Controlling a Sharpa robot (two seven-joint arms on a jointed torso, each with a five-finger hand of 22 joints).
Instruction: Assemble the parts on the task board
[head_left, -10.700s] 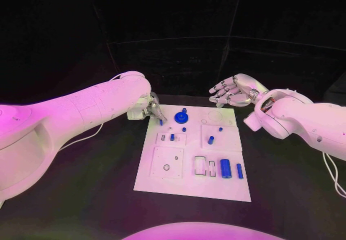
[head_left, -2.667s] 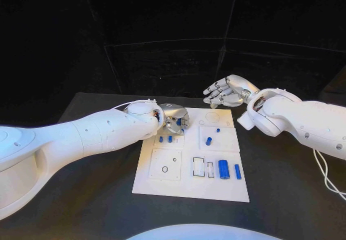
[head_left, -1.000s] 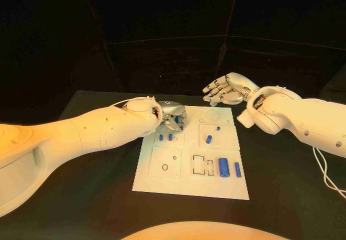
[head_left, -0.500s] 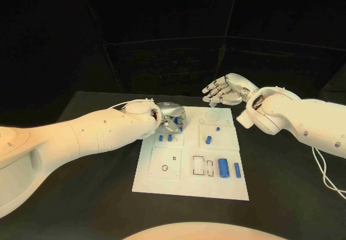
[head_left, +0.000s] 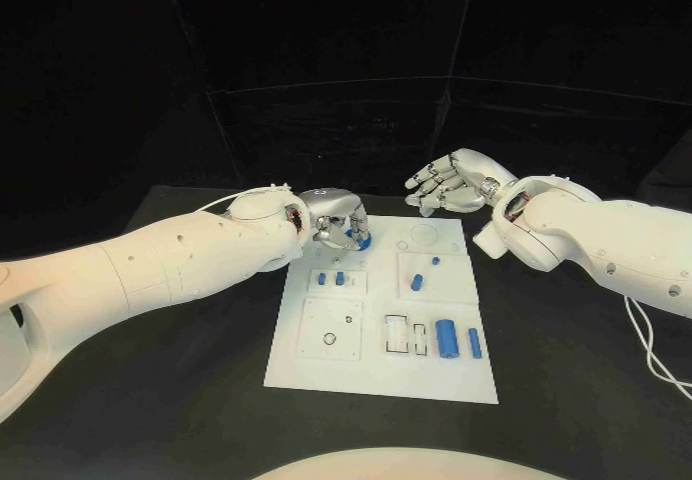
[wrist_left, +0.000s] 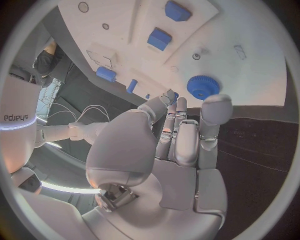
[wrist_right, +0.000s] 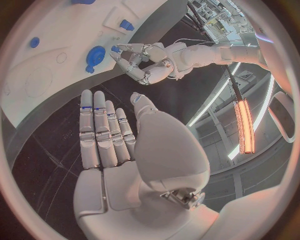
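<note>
The white task board (head_left: 382, 372) lies mid-table. My left hand (head_left: 335, 220) hovers over its far left corner, fingers bunched and pointing down beside the blue gear (head_left: 362, 241). In the left wrist view the fingers (wrist_left: 178, 120) reach toward the board (wrist_left: 237, 30) next to the gear (wrist_left: 201, 86), and a small blue piece (wrist_left: 174, 95) shows at the tips. I cannot tell if it is pinched. My right hand (head_left: 454, 183) floats beyond the board's far edge, fingers spread and holding nothing. The right wrist view shows that hand (wrist_right: 112, 135), the left hand (wrist_right: 142, 62) and the gear (wrist_right: 95, 54).
Two small blue blocks (head_left: 333, 278) sit below the gear. A short blue peg (head_left: 415, 282) and a smaller one (head_left: 436, 262) stand mid-board. A blue cylinder (head_left: 447, 340) and a thin blue bar (head_left: 473, 343) lie near the right edge, beside rectangular slots (head_left: 400, 333).
My left hand has drawn slightly back toward the board's far left corner, uncovering more of the blue gear. The right hand has stayed where it was.
</note>
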